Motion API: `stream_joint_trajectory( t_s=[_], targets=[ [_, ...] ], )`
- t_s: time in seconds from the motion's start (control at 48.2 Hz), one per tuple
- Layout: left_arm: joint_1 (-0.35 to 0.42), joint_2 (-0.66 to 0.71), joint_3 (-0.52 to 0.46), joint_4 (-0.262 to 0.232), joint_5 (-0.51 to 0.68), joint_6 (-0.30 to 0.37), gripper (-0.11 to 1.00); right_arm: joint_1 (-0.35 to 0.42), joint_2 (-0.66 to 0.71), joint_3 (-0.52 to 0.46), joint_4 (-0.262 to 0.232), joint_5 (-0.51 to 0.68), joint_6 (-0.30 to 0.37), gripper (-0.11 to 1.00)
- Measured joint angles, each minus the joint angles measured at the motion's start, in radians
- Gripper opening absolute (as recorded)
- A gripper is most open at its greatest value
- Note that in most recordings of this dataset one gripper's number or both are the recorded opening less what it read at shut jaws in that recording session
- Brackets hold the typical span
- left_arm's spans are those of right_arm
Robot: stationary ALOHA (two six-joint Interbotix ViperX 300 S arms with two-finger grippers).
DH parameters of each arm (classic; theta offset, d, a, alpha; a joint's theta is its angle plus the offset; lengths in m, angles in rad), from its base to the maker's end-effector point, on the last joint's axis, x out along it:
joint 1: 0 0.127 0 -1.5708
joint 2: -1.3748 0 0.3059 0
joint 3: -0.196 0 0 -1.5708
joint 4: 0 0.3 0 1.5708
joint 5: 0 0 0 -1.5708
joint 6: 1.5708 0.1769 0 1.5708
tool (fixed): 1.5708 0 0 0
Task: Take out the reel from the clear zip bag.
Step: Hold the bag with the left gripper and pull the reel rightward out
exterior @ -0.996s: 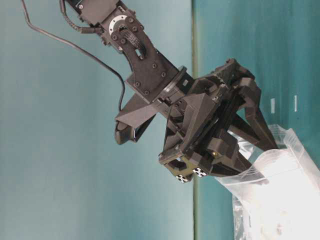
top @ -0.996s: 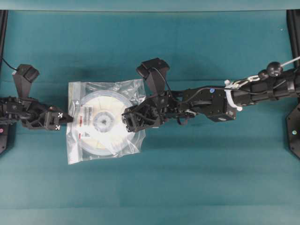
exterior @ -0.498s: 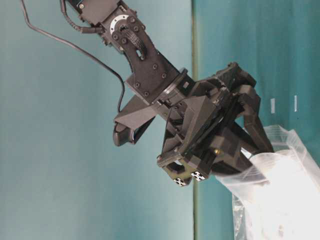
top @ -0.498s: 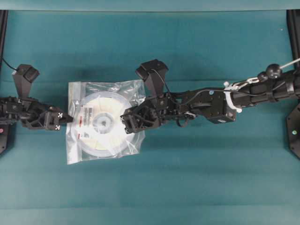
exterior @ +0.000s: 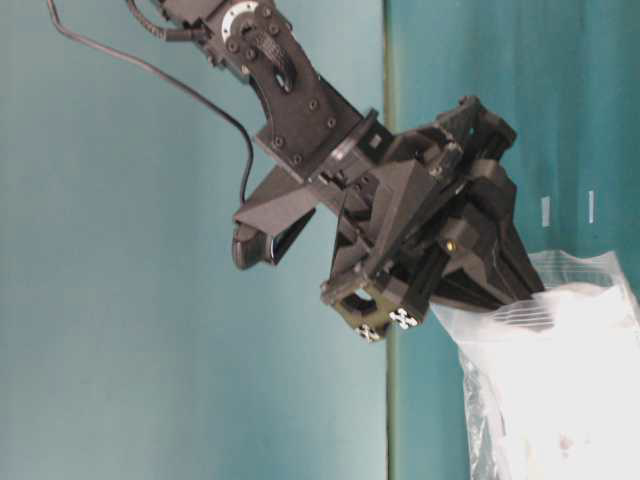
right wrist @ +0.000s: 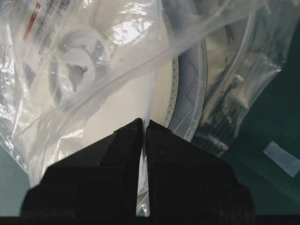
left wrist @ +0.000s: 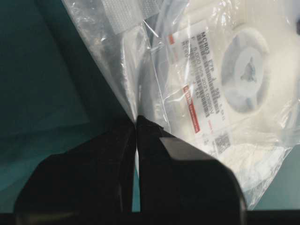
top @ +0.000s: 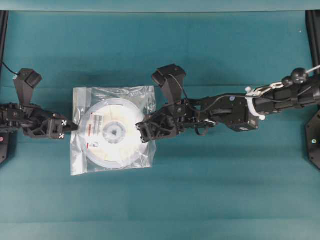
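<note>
One reel (top: 114, 132), one clear zip bag (top: 111, 165), centre-left on the table (top: 200, 200). My left pincer (top: 70, 127) clamps the bag's 9 o'clock edge; my right pincer (top: 142, 132), apart a second ago, now pinches the reel's 3 o'clock edge

The clear zip bag (top: 111, 131) is looking like thin, crinkly, see-through plastic, throwing glossy glare all over, with frosted white tape patches (left wrist: 133, 10) sitting near its edge. Inside that bag the reel (top: 116, 133) is showing smooth white, semi-translucent plastic with a cream middle and a paper-looking printed label (left wrist: 199, 77). Under the bag, the table (top: 210, 195) is coming across as a matt teal surface, and both grippers are looking like matt black plastic.
</note>
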Motion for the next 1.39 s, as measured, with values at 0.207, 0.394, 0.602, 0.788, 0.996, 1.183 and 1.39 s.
stream_joint_trajectory(
  t_s=[0.207, 0.394, 0.602, 0.788, 0.996, 1.183, 1.39],
  targets=[
    [0.0, 0.0, 0.0, 0.002, 0.002, 0.002, 0.0, -0.005, -0.017, 0.031, 0.006, 0.002, 0.018, 0.06],
    [0.0, 0.002, -0.002, 0.0, 0.0, 0.002, 0.0, -0.003, -0.043, 0.081, 0.006, -0.009, 0.057, 0.06],
    [0.0, 0.002, -0.002, 0.002, 0.002, 0.005, 0.0, -0.005, -0.097, 0.16, 0.006, -0.026, 0.061, 0.06],
    [-0.002, 0.0, -0.003, 0.002, 0.0, 0.02, 0.0, -0.006, -0.146, 0.225, 0.008, -0.026, 0.064, 0.06],
    [0.0, 0.002, -0.006, 0.002, 0.003, 0.021, 0.0, -0.006, -0.198, 0.284, 0.008, -0.026, 0.066, 0.06],
    [0.0, 0.002, -0.006, 0.002, 0.005, 0.023, 0.0, -0.006, -0.236, 0.333, 0.008, -0.028, 0.066, 0.06],
    [0.0, 0.0, -0.009, 0.002, 0.012, 0.025, 0.0, -0.008, -0.279, 0.39, 0.008, -0.028, 0.067, 0.06]
  ],
)
